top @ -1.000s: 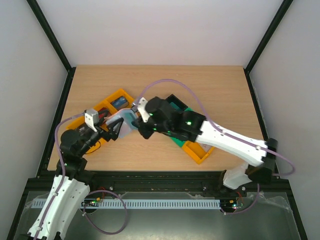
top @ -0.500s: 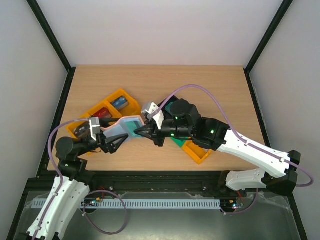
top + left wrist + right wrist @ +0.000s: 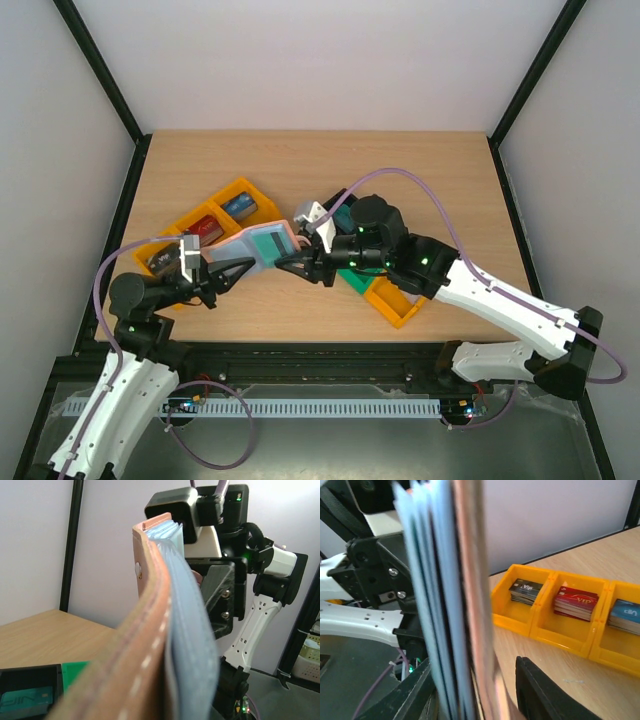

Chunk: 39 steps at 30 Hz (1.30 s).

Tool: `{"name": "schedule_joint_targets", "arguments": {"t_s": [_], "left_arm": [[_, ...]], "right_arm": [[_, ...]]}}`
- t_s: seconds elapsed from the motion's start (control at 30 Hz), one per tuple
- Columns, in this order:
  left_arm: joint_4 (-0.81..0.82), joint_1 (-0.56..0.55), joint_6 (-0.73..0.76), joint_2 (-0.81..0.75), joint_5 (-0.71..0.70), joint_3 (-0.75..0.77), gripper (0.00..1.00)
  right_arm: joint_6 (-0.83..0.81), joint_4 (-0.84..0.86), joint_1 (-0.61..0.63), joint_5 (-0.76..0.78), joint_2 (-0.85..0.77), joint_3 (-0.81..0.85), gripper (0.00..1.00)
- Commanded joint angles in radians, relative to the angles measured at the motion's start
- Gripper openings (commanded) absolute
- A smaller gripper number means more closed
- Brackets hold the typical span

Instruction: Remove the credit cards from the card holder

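Between the two hands, the card holder (image 3: pixel 250 247) hangs clear above the counter (image 3: pixel 320 165). The right arm overlies a row of bins beyond the right hand (image 3: pixel 293 262). The holder's long axis runs hand to hand, pale blue inside up, with a teal card (image 3: pixel 268 243) showing in it. The left hand (image 3: pixel 220 273) is clenched on one end of the holder. The right hand's fingers stand parted astride the other end. Beyond the left hand, the orange triple bin (image 3: pixel 542 627) holds a dark stack (image 3: pixel 524 591), a red stack (image 3: pixel 575 600) and a blue stack (image 3: pixel 625 616). Under the right arm, the black bin (image 3: pixel 30 669) holds a second teal card (image 3: pixel 25 697).
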Motion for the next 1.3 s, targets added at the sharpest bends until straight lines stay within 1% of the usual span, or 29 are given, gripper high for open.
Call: {"name": "schedule_joint_targets", "arguments": {"t_s": [0.0, 0.1, 0.17, 0.23, 0.3, 0.33, 0.37, 0.43, 0.47, 0.57, 0.6, 0.63, 0.67, 0.7, 0.73, 0.8, 0.87, 0.9, 0.97, 1.0, 1.07, 1.13, 1.2, 1.27], "left_arm": [[0.006, -0.006, 0.030, -0.001, -0.008, 0.039, 0.02], [-0.029, -0.006, 0.058, 0.000, 0.001, 0.042, 0.02], [-0.041, -0.006, 0.072, 0.001, 0.004, 0.044, 0.02], [-0.042, -0.006, 0.079, 0.001, 0.006, 0.043, 0.02], [-0.042, -0.007, 0.085, 0.001, 0.007, 0.041, 0.02], [-0.042, -0.007, 0.085, 0.001, 0.006, 0.042, 0.02], [-0.041, -0.007, 0.083, 0.001, 0.007, 0.044, 0.02], [-0.042, -0.007, 0.082, 0.001, 0.011, 0.044, 0.02], [-0.044, -0.007, 0.083, -0.001, 0.013, 0.042, 0.02], [-0.072, -0.006, 0.088, -0.004, -0.035, 0.034, 0.02], [-0.089, -0.006, 0.083, -0.005, -0.082, 0.032, 0.07], [-0.111, -0.005, 0.075, -0.007, -0.155, 0.032, 0.23], [-0.138, -0.001, 0.059, -0.010, -0.243, 0.029, 0.44], [-0.174, 0.007, 0.029, -0.013, -0.358, 0.025, 0.59], [-0.211, 0.019, -0.008, -0.015, -0.455, 0.019, 0.66], [-0.270, 0.048, -0.053, -0.019, -0.604, -0.002, 0.71], [-0.297, 0.064, -0.081, -0.032, -0.689, -0.025, 0.75], [-0.325, 0.074, -0.115, -0.040, -0.751, -0.035, 0.76], [-0.417, 0.103, -0.228, -0.047, -0.888, -0.048, 0.77], [-0.439, 0.122, -0.281, -0.049, -0.894, -0.055, 0.76], [-0.416, 0.143, -0.320, -0.055, -0.810, -0.064, 0.69], [-0.334, 0.147, -0.327, -0.049, -0.682, -0.067, 0.59], [-0.271, 0.141, -0.339, -0.032, -0.588, -0.063, 0.55], [-0.208, 0.102, -0.365, -0.001, -0.535, -0.077, 0.53]], "right_arm": [[0.015, 0.082, -0.028, -0.032, -0.042, -0.027, 0.41], [0.016, 0.089, -0.036, -0.037, -0.047, -0.032, 0.43], [0.016, 0.094, -0.043, -0.038, -0.051, -0.033, 0.48], [0.014, 0.100, -0.047, -0.041, -0.053, -0.028, 0.56], [0.012, 0.100, -0.049, -0.045, -0.048, -0.019, 0.57], [0.011, 0.100, -0.050, -0.047, -0.044, -0.014, 0.53], [0.013, 0.099, -0.050, -0.049, -0.040, -0.011, 0.40], [0.018, 0.104, -0.051, -0.051, -0.036, -0.014, 0.07], [0.024, 0.111, -0.050, -0.050, -0.038, -0.024, 0.02], [0.036, 0.128, -0.051, -0.040, -0.053, -0.048, 0.02], [0.044, 0.132, -0.053, -0.028, -0.058, -0.053, 0.02], [0.054, 0.135, -0.053, -0.008, -0.063, -0.056, 0.02], [0.066, 0.133, -0.053, 0.024, -0.065, -0.059, 0.02], [0.080, 0.127, -0.053, 0.068, -0.061, -0.058, 0.02], [0.099, 0.117, -0.053, 0.132, -0.052, -0.054, 0.02], [0.145, 0.074, -0.053, 0.280, -0.013, -0.031, 0.02], [0.191, -0.007, -0.053, 0.415, 0.052, 0.007, 0.02], [0.219, -0.044, -0.053, 0.484, 0.084, 0.026, 0.02], [0.267, -0.103, -0.053, 0.602, 0.136, 0.059, 0.02], [0.287, -0.130, -0.054, 0.652, 0.157, 0.079, 0.02], [0.302, -0.177, -0.053, 0.705, 0.193, 0.133, 0.02], [0.317, -0.202, -0.052, 0.717, 0.225, 0.171, 0.02], [0.327, -0.201, -0.049, 0.704, 0.249, 0.173, 0.02], [0.326, -0.175, -0.045, 0.677, 0.270, 0.164, 0.02]]}}
